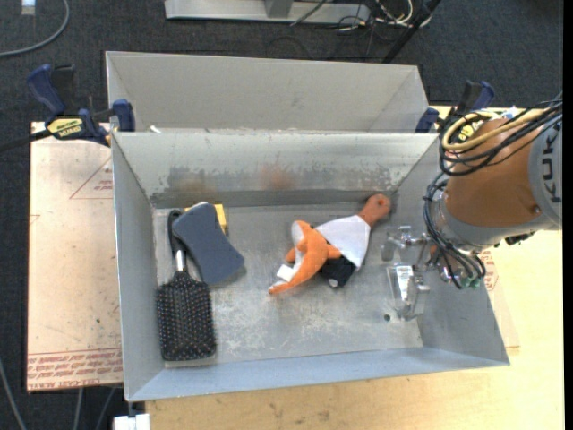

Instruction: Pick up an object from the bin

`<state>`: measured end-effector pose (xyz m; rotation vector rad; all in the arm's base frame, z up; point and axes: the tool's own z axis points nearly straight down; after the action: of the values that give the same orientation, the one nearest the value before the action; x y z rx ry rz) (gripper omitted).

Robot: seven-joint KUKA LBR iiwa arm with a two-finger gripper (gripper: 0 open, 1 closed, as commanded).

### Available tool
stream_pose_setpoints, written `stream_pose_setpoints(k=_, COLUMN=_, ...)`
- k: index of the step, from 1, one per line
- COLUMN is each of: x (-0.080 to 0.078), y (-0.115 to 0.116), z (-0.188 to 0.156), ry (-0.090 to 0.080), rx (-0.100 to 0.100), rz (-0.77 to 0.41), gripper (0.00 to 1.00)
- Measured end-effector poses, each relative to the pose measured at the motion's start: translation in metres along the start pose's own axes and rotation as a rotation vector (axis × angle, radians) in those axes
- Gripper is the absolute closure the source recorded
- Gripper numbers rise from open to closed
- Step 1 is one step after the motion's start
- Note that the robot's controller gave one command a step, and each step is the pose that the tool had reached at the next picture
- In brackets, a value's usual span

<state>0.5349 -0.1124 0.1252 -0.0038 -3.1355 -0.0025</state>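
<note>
Bin [269, 164]: grey metal, sloped walls, takes up the centre of the frame. Floor is mostly bare, with three loose things spread along it and no heap.

Arm [492, 186]: enters from the right edge over the bin's right wall, with cables bundled at the wrist.

Hairbrush [186, 316]: black, lying flat at lower left, close to the left wall, handle pointing toward the top of the frame.

Plush toy [327, 249]: orange, white and black, sprawled at centre, one orange end reaching toward the back wall at upper right. Soft, irregular, with that end close to the back wall.

Pad [208, 245]: grey-blue, flat, left of centre, touching the brush handle. A yellow corner shows beneath it.

Gripper [406, 294]: low over bare floor at the right of the bin, close to the right wall. The jaws stand apart with nothing between them.

Assessment: nothing is picked yet. The plush toy is the nearest thing, just left of the gripper, and looks the best candidate.

Recommendation: shift the gripper left until it is centred over the toy's thick white-and-black middle, not over a thin orange limb. Set the jaws across the narrow width, descend fully to the floor, then close. Risk: closing on a limb alone may let the toy slip out on the lift.
</note>
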Motion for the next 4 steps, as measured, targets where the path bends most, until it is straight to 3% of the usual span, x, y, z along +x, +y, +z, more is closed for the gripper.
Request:
stream_pose_setpoints(k=1, x=-0.002, y=0.000, z=-0.004, ry=-0.007, rx=0.001, rz=-0.002, gripper=0.00)
stream_pose_setpoints(k=2, x=-0.020, y=0.004, z=0.005, ry=-0.008, rx=0.002, rz=0.079, gripper=0.00)
stream_pose_setpoints(k=3, x=-0.029, y=0.028, z=0.026, ry=-0.009, rx=0.000, rz=0.167, gripper=0.00)
stream_pose_setpoints(k=4, x=-0.045, y=0.041, z=0.038, ry=-0.007, rx=0.001, rz=0.006, gripper=0.00)
